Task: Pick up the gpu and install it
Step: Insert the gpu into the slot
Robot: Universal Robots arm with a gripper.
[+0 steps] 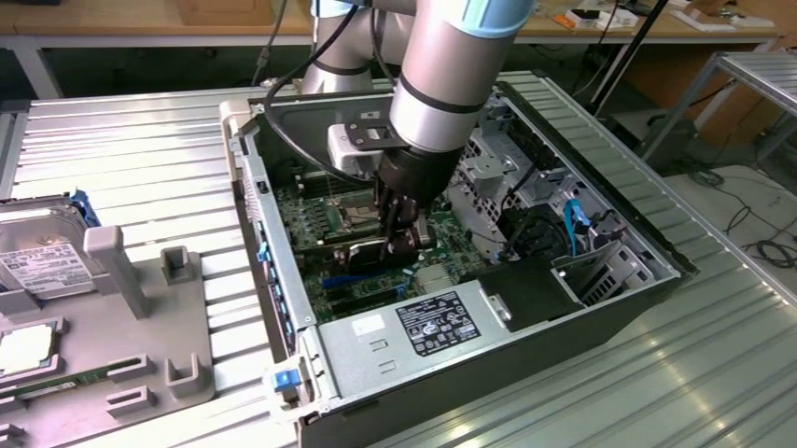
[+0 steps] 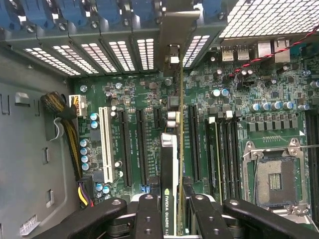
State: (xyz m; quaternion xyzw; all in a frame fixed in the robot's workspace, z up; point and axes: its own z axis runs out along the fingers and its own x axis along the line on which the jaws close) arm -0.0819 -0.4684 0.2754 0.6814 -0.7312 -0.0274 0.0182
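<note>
The gpu (image 2: 169, 169) stands on edge over the green motherboard (image 2: 234, 124), a thin dark card with a printed label strip. Its silver bracket (image 2: 175, 30) reaches the rear slot openings of the case. My gripper (image 2: 172, 216) is shut on the card, one black finger (image 2: 148, 214) on each side of it. In the exterior view the gripper (image 1: 401, 238) reaches down inside the open computer case (image 1: 498, 317), with the dark gpu (image 1: 365, 254) below it just above the board. I cannot tell whether the card's lower edge sits in a slot.
Black expansion slots (image 2: 142, 149) and a white slot (image 2: 104, 144) flank the card. A memory stick (image 2: 217, 154) and the processor socket (image 2: 274, 179) lie on its other side. A cable bundle (image 2: 67, 124) hangs by the case wall. Outside stands a grey fixture (image 1: 125, 299) with a hard drive (image 1: 37, 257).
</note>
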